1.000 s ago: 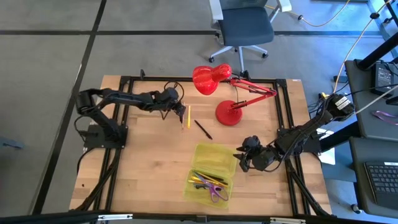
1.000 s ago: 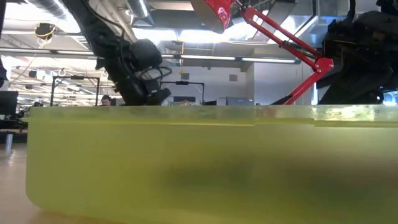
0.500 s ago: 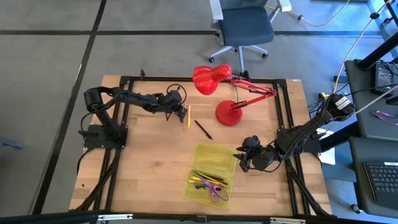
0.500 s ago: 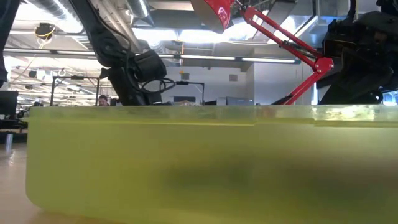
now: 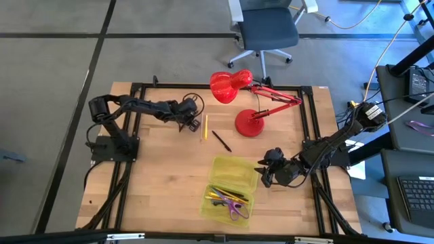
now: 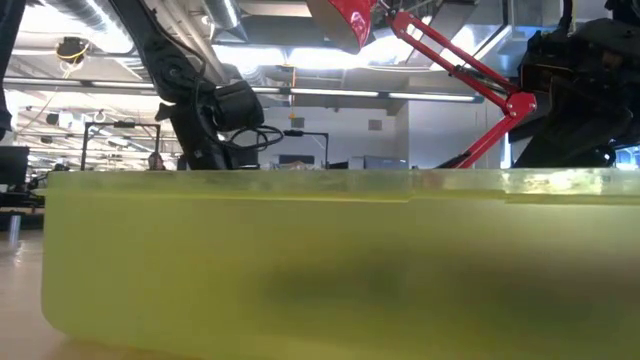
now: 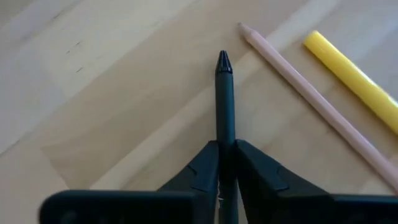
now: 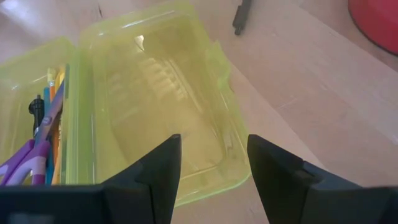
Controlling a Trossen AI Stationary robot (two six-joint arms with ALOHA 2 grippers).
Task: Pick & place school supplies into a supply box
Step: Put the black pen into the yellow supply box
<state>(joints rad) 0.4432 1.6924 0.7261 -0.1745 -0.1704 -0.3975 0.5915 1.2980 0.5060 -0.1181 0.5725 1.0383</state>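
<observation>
My left gripper (image 5: 192, 125) is down at the table's far left part, shut on a black pen (image 7: 224, 99). Beside it on the wood lie a plain wooden pencil (image 7: 311, 99) and a yellow pencil (image 5: 205, 127). Another black pen (image 5: 221, 140) lies nearer the middle. The yellow-green supply box (image 5: 230, 186) lies open at the near middle, with pens and purple-handled scissors (image 8: 31, 155) in its near half. My right gripper (image 5: 266, 173) waits open at the box's right side, its fingers over the empty half (image 8: 161, 93). In the low view the box wall (image 6: 300, 260) hides the table. My left gripper pinches the black pen's barrel (image 7: 224, 134) between its two fingers. The fingers slant down from the table's left side. The pen runs out ahead past the fingertips, its pointed tip (image 7: 222, 61) at the far end. Whether the pen is still on the wood I cannot tell.
A red desk lamp (image 5: 230, 87) reaches over the far middle, its round base (image 5: 249, 124) just right of the loose pens. Bare wood lies between the pens and the box. An office chair (image 5: 266, 30) stands beyond the far edge.
My left gripper has gone down to the table next to the yellow pencil, rolling a little. Its fingers have come together on the black pen. The pencils and the box have not moved.
</observation>
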